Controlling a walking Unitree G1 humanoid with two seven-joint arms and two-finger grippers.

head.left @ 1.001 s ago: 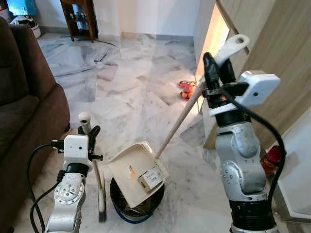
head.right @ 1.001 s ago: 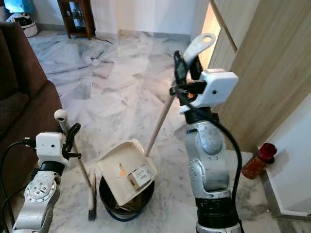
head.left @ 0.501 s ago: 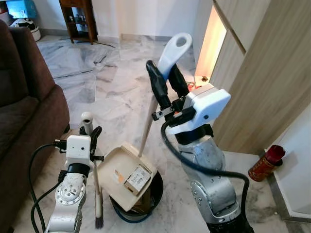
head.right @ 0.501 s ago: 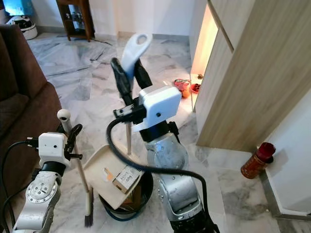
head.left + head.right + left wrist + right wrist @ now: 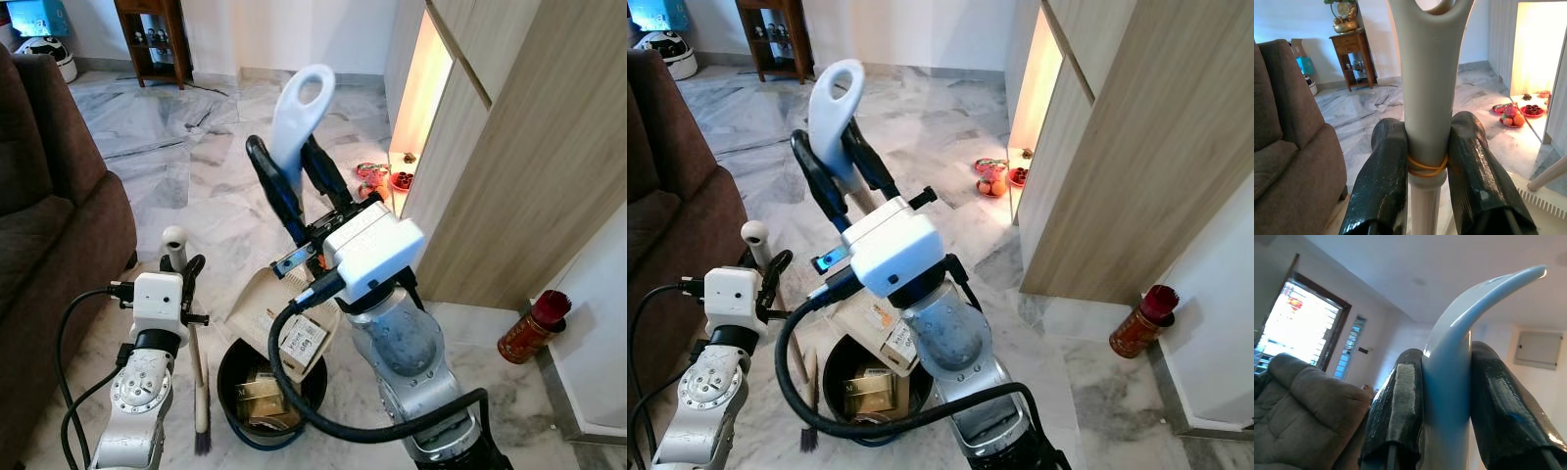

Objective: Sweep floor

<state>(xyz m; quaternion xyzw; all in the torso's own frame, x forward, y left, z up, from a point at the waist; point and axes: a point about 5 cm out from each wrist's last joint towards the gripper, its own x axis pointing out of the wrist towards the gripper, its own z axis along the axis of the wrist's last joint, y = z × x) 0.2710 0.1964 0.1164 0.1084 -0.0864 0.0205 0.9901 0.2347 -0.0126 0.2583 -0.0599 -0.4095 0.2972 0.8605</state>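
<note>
- The right gripper (image 5: 299, 174) is clamped on the looped white handle (image 5: 301, 108) of a long-handled dustpan (image 5: 257, 299), black fingers pressing it from either side, as the right wrist view confirms.
- The dustpan's long axis runs steeply down from that grip to its cream pan, which is tipped over the far rim of the black bin (image 5: 230, 367); the pan mouth faces down into the bin.
- A small printed carton (image 5: 303, 341) lies at the pan's lower edge, right at the bin's opening; other boxes (image 5: 257, 394) already lie inside the bin.
- The left gripper (image 5: 188, 279) is closed around the shaft of the broom (image 5: 199, 377), just below its rounded grey cap; the left wrist view shows both fingers tight on the shaft, over a rubber band.
- The broom stands near upright just to the left of the bin, bristles down at the marble floor (image 5: 196, 166).
- The right arm is the one placed over the bin, so finishing the tip-out appears to fall to it: the carton lies below the grip along the handle's line.
</note>
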